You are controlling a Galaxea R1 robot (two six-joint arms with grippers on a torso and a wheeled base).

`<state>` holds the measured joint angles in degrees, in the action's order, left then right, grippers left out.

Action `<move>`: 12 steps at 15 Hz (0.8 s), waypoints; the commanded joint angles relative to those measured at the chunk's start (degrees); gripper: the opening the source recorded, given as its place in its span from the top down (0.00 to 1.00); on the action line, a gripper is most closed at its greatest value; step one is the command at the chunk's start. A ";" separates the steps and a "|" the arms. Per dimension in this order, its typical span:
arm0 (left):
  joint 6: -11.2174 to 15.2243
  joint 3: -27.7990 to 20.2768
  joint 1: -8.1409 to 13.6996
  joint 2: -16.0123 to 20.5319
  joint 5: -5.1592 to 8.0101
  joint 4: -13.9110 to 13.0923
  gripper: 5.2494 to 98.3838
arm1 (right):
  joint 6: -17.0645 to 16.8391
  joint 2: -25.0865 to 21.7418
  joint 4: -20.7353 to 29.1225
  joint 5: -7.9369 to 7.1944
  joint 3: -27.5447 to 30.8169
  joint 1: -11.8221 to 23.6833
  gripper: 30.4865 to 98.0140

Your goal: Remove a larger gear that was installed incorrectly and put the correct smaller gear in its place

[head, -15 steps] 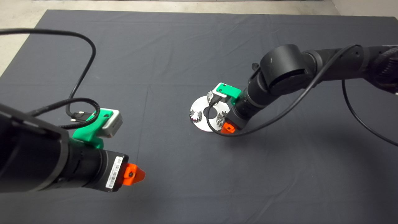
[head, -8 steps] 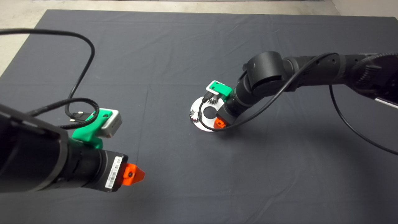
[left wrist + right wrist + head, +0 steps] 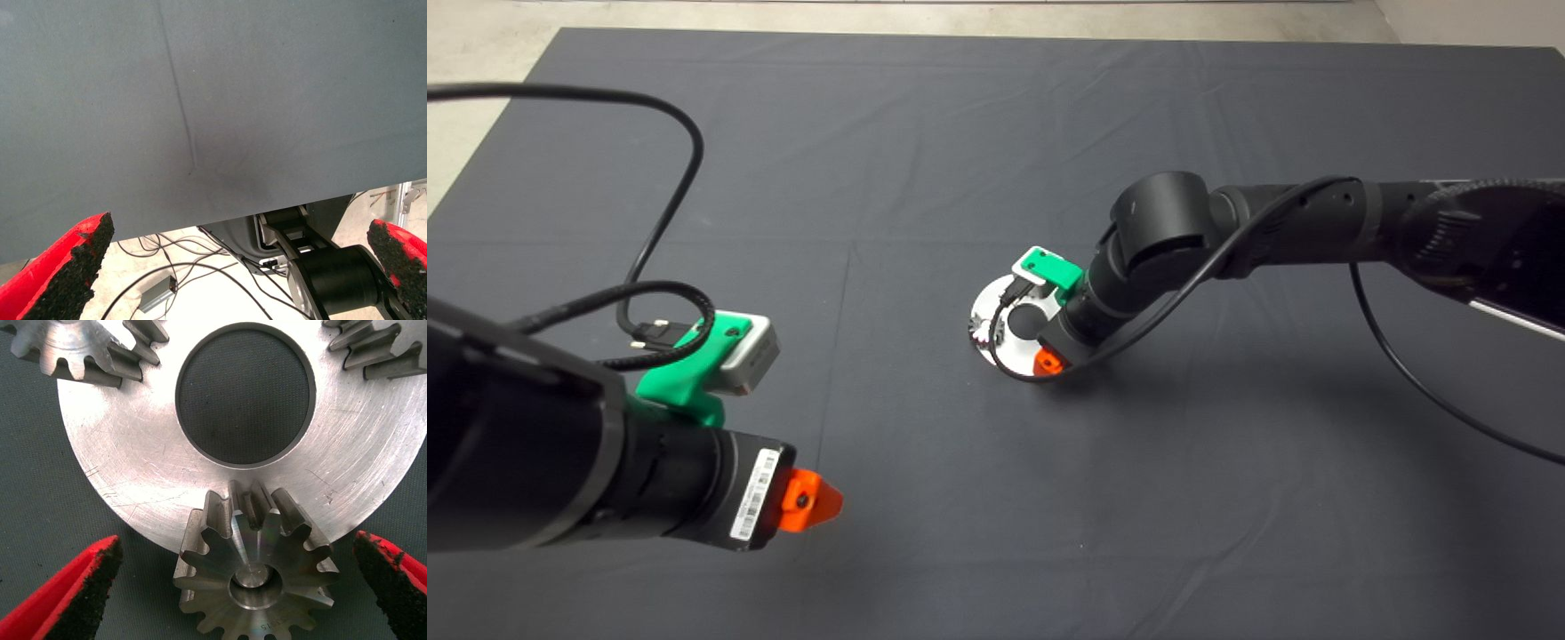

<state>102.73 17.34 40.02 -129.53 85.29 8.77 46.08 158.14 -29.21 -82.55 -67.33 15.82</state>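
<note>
A silver disc [image 3: 133, 453] with a round centre hole lies on the dark mat and carries three dark steel bevel gears. In the right wrist view the gear at the disc's rim [image 3: 257, 577] looks the biggest, so I take it for the larger gear. My right gripper [image 3: 237, 547] is open, with one finger on each side of that gear and not touching it. Two other bevel gears [image 3: 73, 350] [image 3: 380, 347] are partly cut off by the picture's edge. In the head view my right gripper [image 3: 1047, 360] covers the right part of the disc [image 3: 1000, 351]. No loose smaller gear shows on the mat.
My left gripper [image 3: 809, 502] is open and empty, held above the mat's near left part. The left wrist view shows the mat [image 3: 200, 100], its edge, and cables on the floor beyond. Black cables hang from both arms.
My right arm has moved left and down over the disc, covering more of it and its gears. The left arm has not moved.
</note>
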 commanded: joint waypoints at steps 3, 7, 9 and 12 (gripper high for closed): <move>-0.16 -1.18 0.85 0.01 0.06 -0.94 0.01 | -0.29 0.29 -1.91 -0.24 0.02 1.32 0.12; -0.16 -1.18 0.85 0.01 0.06 -1.47 0.01 | -0.38 0.38 -1.82 -0.24 -0.07 1.32 0.22; -0.16 -1.18 0.85 0.01 0.06 -1.47 0.01 | -0.29 0.29 -1.82 -0.33 -0.07 1.32 0.26; -0.16 -1.18 0.85 0.01 0.14 -1.47 0.01 | -0.38 0.29 -1.64 -0.33 -0.05 1.32 0.33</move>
<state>102.71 17.23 40.02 -129.53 85.29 8.31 46.03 158.27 -29.18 -82.69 -67.47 15.90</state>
